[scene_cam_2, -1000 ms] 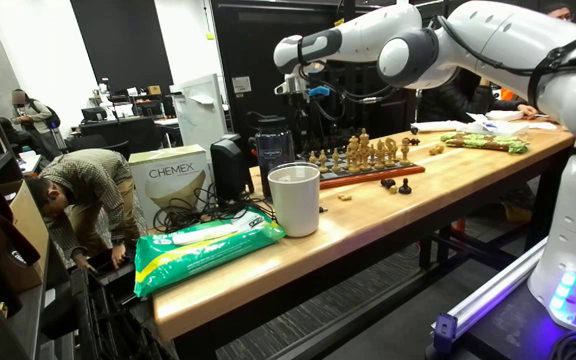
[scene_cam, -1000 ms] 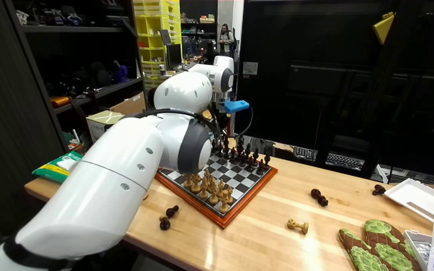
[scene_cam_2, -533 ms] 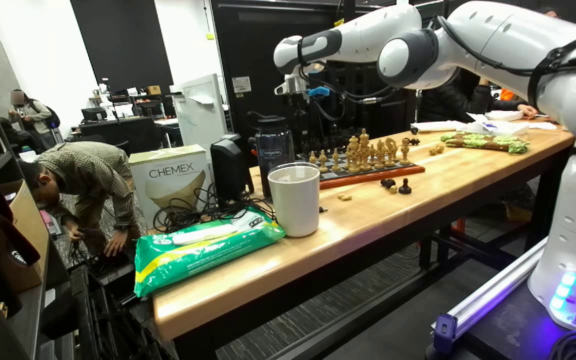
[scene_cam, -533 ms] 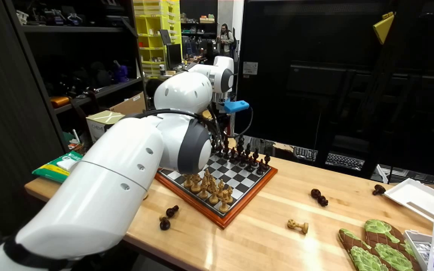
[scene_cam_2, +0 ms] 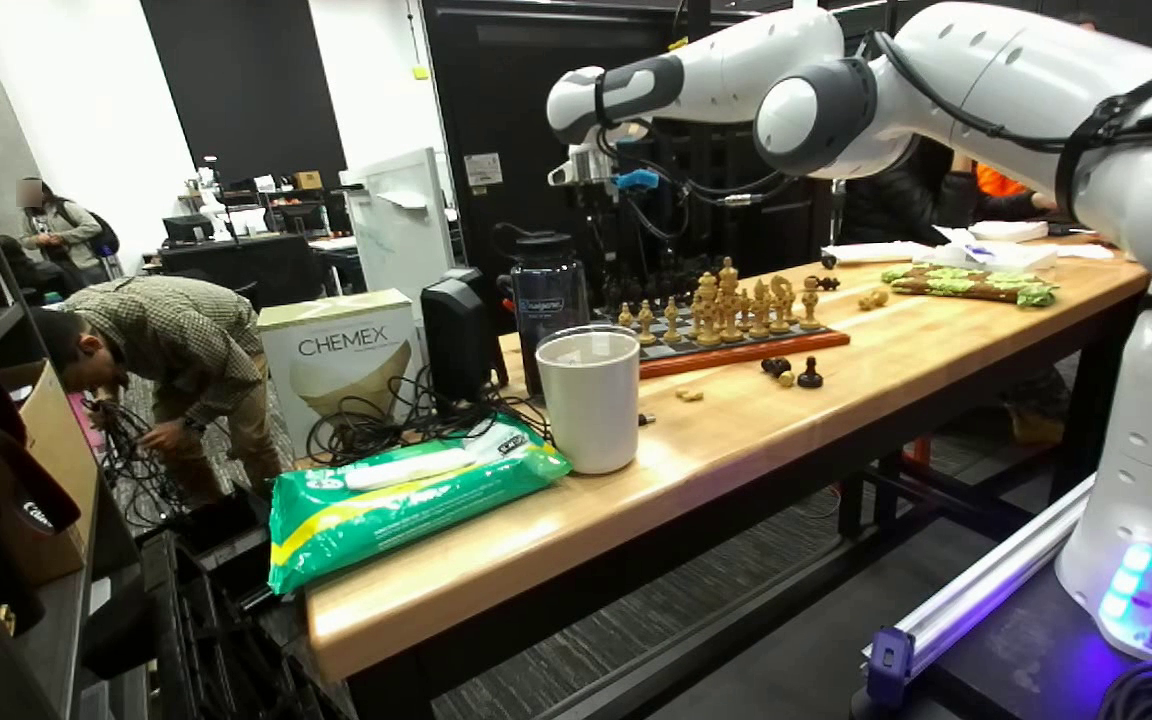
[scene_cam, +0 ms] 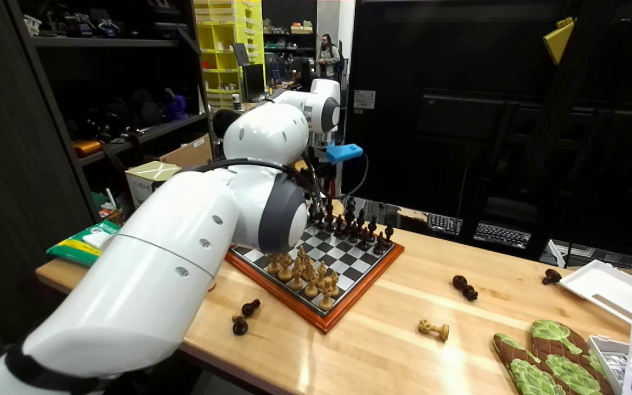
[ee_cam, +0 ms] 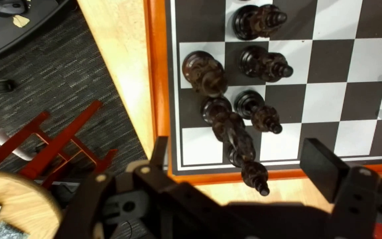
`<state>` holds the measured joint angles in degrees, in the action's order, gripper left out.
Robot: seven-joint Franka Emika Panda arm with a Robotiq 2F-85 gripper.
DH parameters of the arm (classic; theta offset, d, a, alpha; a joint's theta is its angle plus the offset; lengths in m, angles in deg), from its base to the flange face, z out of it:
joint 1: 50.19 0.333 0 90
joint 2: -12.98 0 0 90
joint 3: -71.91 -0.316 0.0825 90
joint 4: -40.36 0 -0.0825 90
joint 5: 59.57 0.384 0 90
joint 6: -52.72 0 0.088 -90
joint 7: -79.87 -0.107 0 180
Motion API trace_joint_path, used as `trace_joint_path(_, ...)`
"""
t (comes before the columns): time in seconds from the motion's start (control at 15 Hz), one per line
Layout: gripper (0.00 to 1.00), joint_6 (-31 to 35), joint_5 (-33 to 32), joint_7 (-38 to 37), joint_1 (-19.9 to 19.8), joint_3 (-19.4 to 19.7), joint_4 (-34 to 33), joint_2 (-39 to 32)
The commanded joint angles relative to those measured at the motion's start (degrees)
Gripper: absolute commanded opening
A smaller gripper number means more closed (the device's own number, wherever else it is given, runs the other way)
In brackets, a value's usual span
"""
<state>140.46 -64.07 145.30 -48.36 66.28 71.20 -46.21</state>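
A long, pale wooden table (scene_cam: 382, 340) is the largest thing here. Over it stretches a jointed white robot arm (scene_cam: 151, 285), held high enough, it seems, for its wrist to clear what stands below. Next in size comes a square chessboard (scene_cam: 343, 253) of black and silvery-white checks in a glossy red-brown frame, lying level on the tabletop. A yellow-striped green plastic packet (scene_cam_2: 416, 500) lies on its broad side, which likely keeps it steady, and a dark, lidded drinking bottle (scene_cam_2: 548, 285) stands upright on its base. Smaller again, the black two-fingered gripper (ee_cam: 239, 156) points down over the board's edge in the wrist view. Its fingers (ee_cam: 323, 171) are spread wide apart with nothing clamped, a gap that presumably leaves room around the slim pieces. Tan wooden chess pieces (scene_cam: 310, 285) and dark brown chess pieces (scene_cam: 350, 211) stand on opposite sides of the board, grouped by colour as for a game. Nearest the gripper is a small, dark, knob-topped chess piece (ee_cam: 255, 174), upright by the board's corner and framed between the fingers in the wrist view; a taller dark piece (ee_cam: 227, 124) overlaps it there, so whether the two touch is unclear.
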Motion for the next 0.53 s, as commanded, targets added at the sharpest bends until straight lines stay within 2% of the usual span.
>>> trace_joint_path(0.0,1.00,-1.7,-0.5,-0.1,0.7,0.3,-1.8,0.3)
trace_joint_path(0.47,1.00,-5.0,-2.1,-5.5,1.7,2.2,-2.8,2.8)
